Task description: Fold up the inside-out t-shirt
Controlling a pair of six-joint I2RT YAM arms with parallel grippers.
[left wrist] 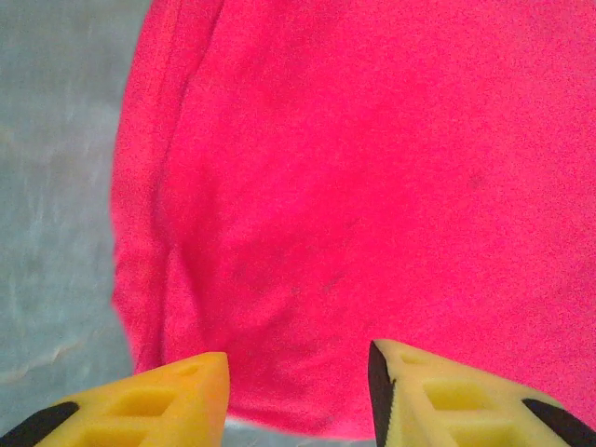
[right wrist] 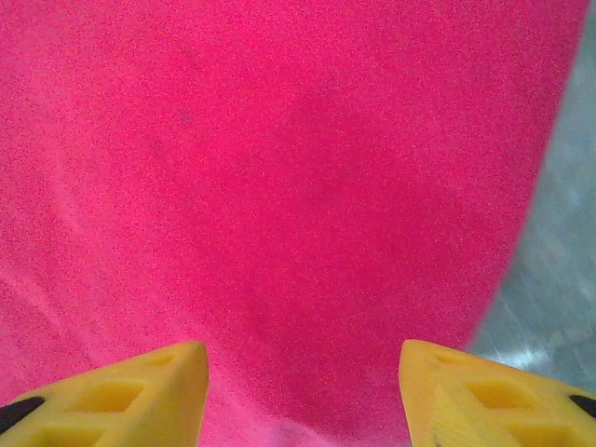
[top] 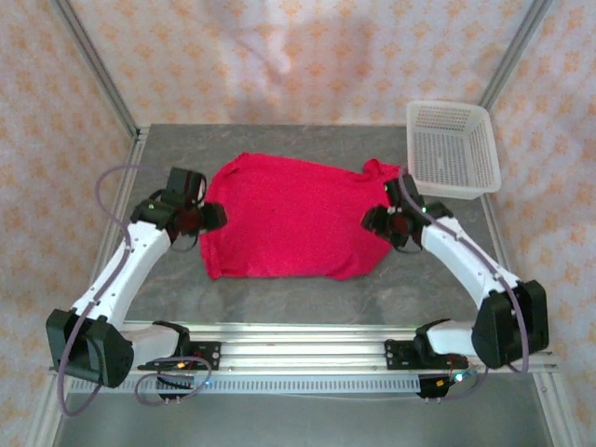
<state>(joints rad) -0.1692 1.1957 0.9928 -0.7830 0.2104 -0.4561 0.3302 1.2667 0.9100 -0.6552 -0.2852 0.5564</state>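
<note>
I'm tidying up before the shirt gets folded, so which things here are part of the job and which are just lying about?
For the job: the red t-shirt; the left gripper and right gripper, both open at its side edges.
Just lying about: the white basket at the far right corner of the table.

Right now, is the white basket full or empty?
Empty: the white basket shows only bare mesh floor; the red t-shirt lies outside it on the table.
</note>
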